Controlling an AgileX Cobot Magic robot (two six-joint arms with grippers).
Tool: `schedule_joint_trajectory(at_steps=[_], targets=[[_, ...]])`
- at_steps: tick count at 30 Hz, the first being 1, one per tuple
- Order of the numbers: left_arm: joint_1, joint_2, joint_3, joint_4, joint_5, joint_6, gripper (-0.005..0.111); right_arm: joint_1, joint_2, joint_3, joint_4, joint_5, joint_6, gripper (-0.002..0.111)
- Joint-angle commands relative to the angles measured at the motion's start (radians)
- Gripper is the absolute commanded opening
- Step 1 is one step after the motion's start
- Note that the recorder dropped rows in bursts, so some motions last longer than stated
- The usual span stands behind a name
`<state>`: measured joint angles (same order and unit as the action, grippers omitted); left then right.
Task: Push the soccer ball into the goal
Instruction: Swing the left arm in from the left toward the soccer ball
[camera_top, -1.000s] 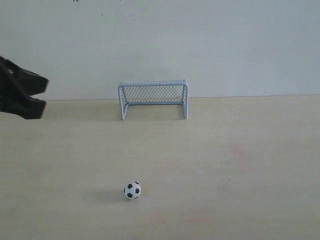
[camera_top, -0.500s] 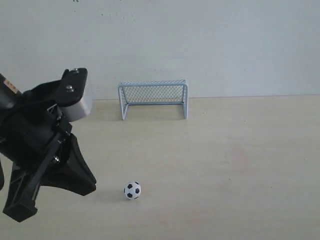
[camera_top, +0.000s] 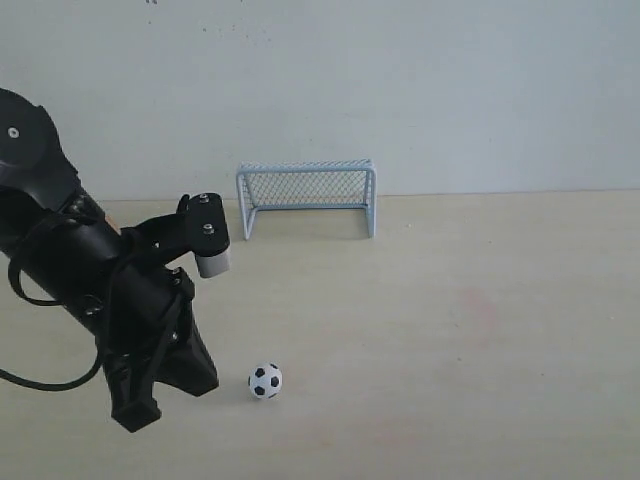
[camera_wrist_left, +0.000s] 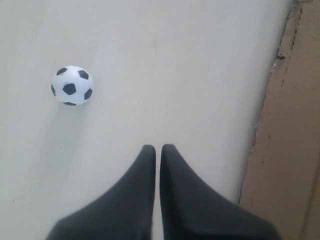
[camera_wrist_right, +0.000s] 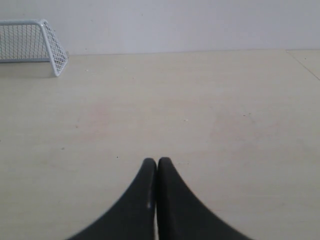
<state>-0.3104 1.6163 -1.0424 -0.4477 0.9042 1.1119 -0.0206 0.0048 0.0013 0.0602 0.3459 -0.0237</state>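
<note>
Pale tabletop; left gripper (jaws together) near soccer ball

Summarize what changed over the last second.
The left gripper swung in from the left edge of the exterior view and came down. Shut and empty, it is now higher than the soccer ball and off to its left, not touching it. The soccer ball and the goal stayed put.

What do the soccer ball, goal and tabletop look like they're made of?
Soccer ball: probably moulded plastic or foam, with a smooth matte surface and printed black patches. Goal: the thin pale blue-grey frame looks like painted metal or plastic rod. The netting is fine mesh and its material is unclear. Tabletop: light wood or wood-look laminate, with faint grain and low sheen.
</note>
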Motion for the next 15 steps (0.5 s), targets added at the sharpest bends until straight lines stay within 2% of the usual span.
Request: schedule_joint_trajectory(at_steps=[1, 9, 11, 15], targets=[[-0.004, 0.031, -0.005, -0.004, -0.003, 0.04, 0.004, 0.002, -0.005, -0.001, -0.002, -0.005, -0.001, 0.0], [-0.001, 0.033, 0.024, 0.0, 0.034, 0.099, 0.004, 0.002, -0.005, -0.001, -0.002, -0.005, -0.001, 0.0], [-0.001, 0.033, 0.057, -0.006, 0.004, 0.164, 0.004, 0.002, -0.005, -0.001, -0.002, -0.005, -0.001, 0.0], [-0.001, 0.033, 0.101, -0.041, -0.141, 0.287, 0.004, 0.002, -0.005, -0.001, -0.002, -0.003, -0.001, 0.0]])
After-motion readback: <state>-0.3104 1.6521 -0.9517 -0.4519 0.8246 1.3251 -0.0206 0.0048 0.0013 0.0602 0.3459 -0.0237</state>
